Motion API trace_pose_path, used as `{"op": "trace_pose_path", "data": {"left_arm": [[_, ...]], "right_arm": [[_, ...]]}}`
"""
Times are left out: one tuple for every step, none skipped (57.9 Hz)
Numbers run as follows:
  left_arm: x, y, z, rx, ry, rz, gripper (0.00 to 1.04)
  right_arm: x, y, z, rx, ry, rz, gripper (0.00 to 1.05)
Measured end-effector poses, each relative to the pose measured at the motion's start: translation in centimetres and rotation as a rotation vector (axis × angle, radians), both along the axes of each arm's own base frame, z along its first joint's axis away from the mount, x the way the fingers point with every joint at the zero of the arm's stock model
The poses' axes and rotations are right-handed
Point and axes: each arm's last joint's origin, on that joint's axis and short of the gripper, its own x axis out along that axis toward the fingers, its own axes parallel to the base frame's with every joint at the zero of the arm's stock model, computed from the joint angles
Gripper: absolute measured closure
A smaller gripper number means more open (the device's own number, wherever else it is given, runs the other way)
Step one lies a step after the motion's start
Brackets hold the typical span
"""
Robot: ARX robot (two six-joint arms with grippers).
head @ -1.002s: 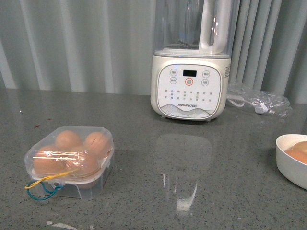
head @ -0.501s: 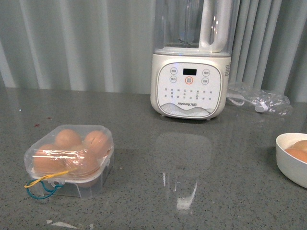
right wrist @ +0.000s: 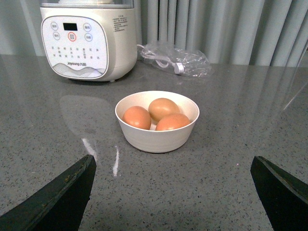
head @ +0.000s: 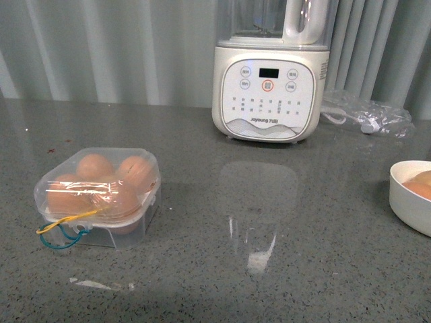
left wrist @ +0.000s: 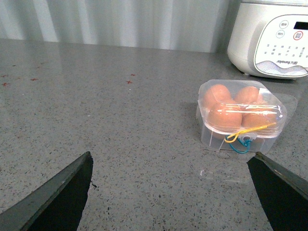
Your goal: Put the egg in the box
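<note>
Clear box (head: 97,195) shut, four eggs; bowl (right wrist: 157,121) three eggs; both tools spread, empty.

Countertop (head: 202,282): box (head: 97,195), bowl (right wrist: 157,121), blender (head: 269,87).

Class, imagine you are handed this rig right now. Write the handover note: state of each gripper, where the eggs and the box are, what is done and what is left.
Left gripper: open, empty, hovering over the counter short of the box.
Right gripper: open, empty, facing the white bowl.
Box: on the robot's left of the counter, clear lid down, four brown eggs inside, yellow and blue cord loops at its front.
Bowl: on the right, holding three brown eggs.
Done: all four places in the box look filled.
Left: probably nothing more fits; I cannot tell whether the lid is latched.
</note>
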Motion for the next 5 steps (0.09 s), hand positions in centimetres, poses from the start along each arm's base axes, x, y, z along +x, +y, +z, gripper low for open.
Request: {"op": "trace_pose_path", "data": {"left_arm": [[0.00, 0.00, 0.00, 0.000, 0.000, 0.000, 0.07], [0.00, 0.00, 0.00, 0.000, 0.000, 0.000, 0.07], [0.00, 0.00, 0.00, 0.000, 0.000, 0.000, 0.07], [0.00, 0.00, 0.00, 0.000, 0.000, 0.000, 0.07], [0.00, 0.00, 0.00, 0.000, 0.000, 0.000, 0.07]], "right_arm": [[0.00, 0.00, 0.00, 0.000, 0.000, 0.000, 0.07], [0.00, 0.00, 0.00, 0.000, 0.000, 0.000, 0.07], [0.00, 0.00, 0.00, 0.000, 0.000, 0.000, 0.07], [0.00, 0.00, 0.00, 0.000, 0.000, 0.000, 0.07], [0.00, 0.00, 0.00, 0.000, 0.000, 0.000, 0.07]]}}
